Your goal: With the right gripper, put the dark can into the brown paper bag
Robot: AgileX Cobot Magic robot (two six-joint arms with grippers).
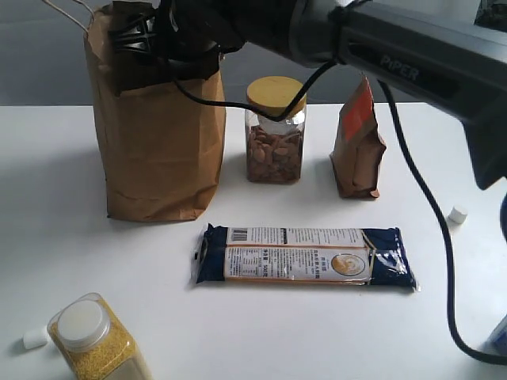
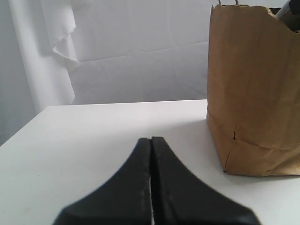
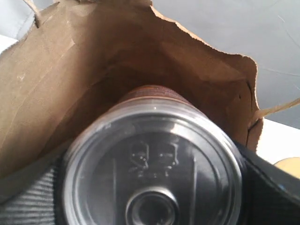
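The brown paper bag (image 1: 158,150) stands at the back left of the white table; its side also fills the edge of the left wrist view (image 2: 255,93). My right gripper (image 1: 162,43) reaches across to the bag's open mouth. It is shut on the dark can (image 3: 152,164), whose shiny round end fills the right wrist view, with the bag's brown inner walls (image 3: 93,61) around it. The can is hidden in the exterior view. My left gripper (image 2: 151,140) is shut and holds nothing, well above the table, with the bag ahead to its right.
A clear nut jar with a yellow lid (image 1: 274,134) and a brown-and-orange pouch (image 1: 358,142) stand right of the bag. A long blue packet (image 1: 305,257) lies in front. A jar of yellow grains (image 1: 95,336) sits at the front left. A black cable (image 1: 432,229) hangs at the right.
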